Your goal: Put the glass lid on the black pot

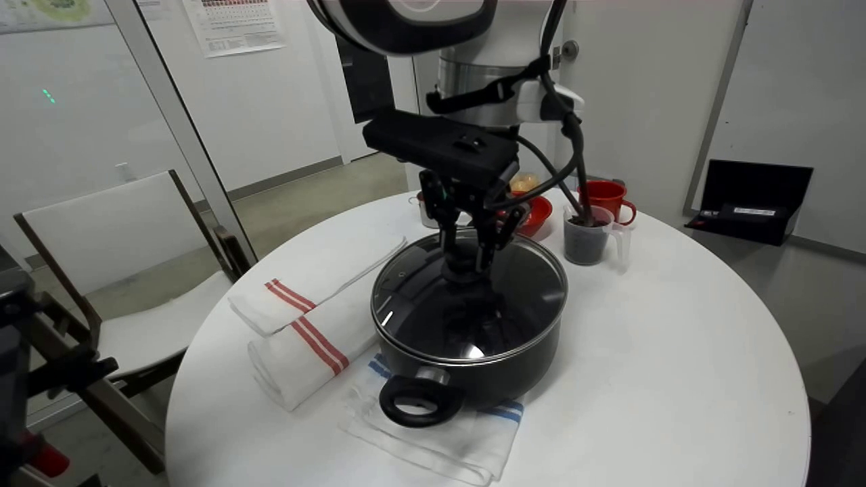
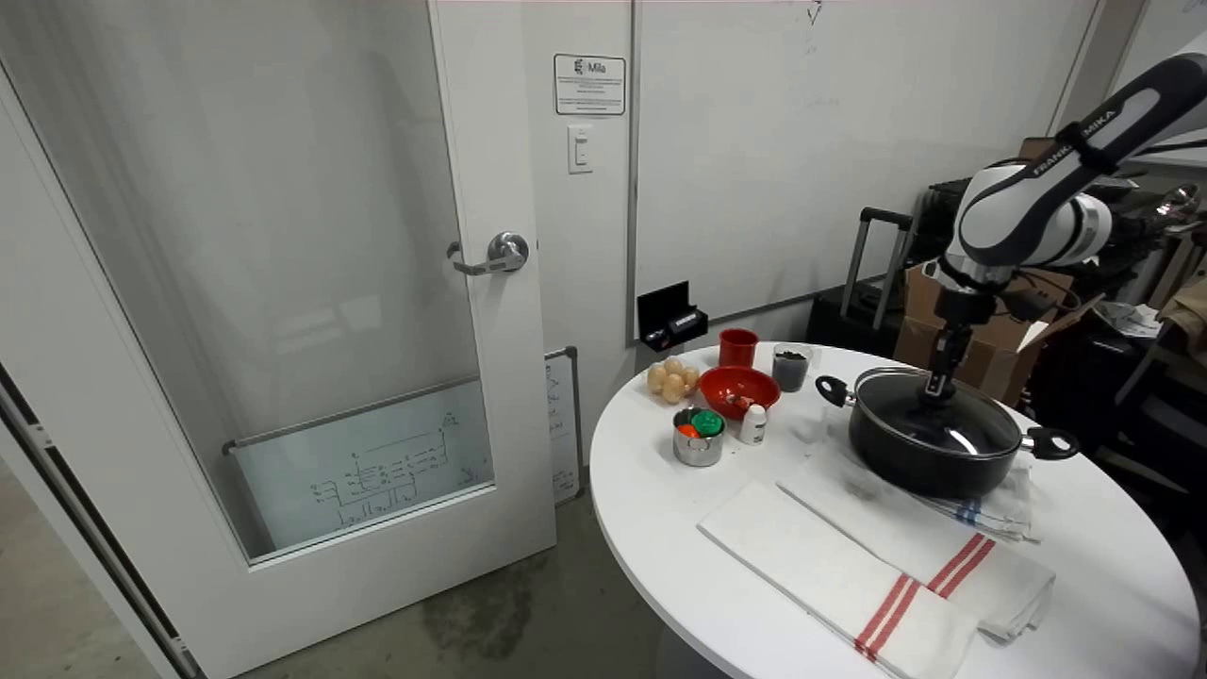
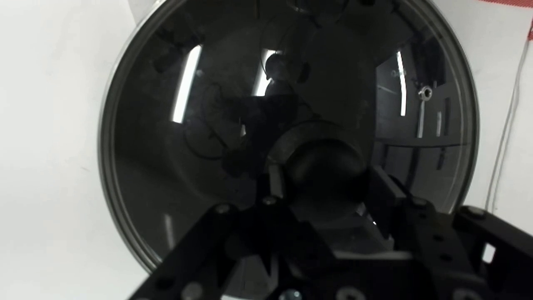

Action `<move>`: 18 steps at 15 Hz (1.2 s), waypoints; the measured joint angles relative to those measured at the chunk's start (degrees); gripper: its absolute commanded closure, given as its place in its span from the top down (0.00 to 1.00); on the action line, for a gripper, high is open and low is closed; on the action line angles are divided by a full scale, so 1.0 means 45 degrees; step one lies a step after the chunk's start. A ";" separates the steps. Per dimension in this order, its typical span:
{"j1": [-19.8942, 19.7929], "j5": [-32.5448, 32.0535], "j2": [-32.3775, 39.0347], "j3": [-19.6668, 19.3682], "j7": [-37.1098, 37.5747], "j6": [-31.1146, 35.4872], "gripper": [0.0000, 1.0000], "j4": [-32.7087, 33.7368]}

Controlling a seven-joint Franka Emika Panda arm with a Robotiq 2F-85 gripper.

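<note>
On my left, past the edge of the round white table (image 1: 690,325), stands a chair (image 1: 122,230), pale panels in a dark frame. Along the table's left edge lie two folded white towels (image 1: 304,365), flat and crisp-creased, banded in red. Toward the near edge, a rumpled blue-striped towel (image 1: 440,450) lies partly under the black pot (image 1: 504,379), wide and smooth-walled, its loop handle (image 1: 446,402) facing the near edge. The metal-rimmed glass lid (image 1: 467,318) sits on the pot, glossy with reflected lights. Above it hangs the gripper (image 1: 465,257); seen from the wrist, its fingers (image 3: 385,185) are clamped on the lid's rounded black knob (image 3: 327,171). Nearer the far edge come a shiny red bowl (image 1: 538,216), a clear measuring cup (image 1: 585,243) with dark contents, and a red mug (image 1: 605,196) just behind that cup.
</note>
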 measured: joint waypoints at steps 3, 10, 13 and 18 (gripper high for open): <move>0.0000 0.0000 -0.0009 0.0001 0.0000 0.0001 0.24 -0.0027; -0.0002 0.0000 -0.0080 -0.0001 0.0000 0.0022 0.24 -0.0195; -0.0005 0.0000 -0.0081 -0.0001 0.0000 0.0035 0.24 -0.0210; 0.0000 0.0000 -0.0086 -0.0001 0.0000 0.0028 0.88 -0.0216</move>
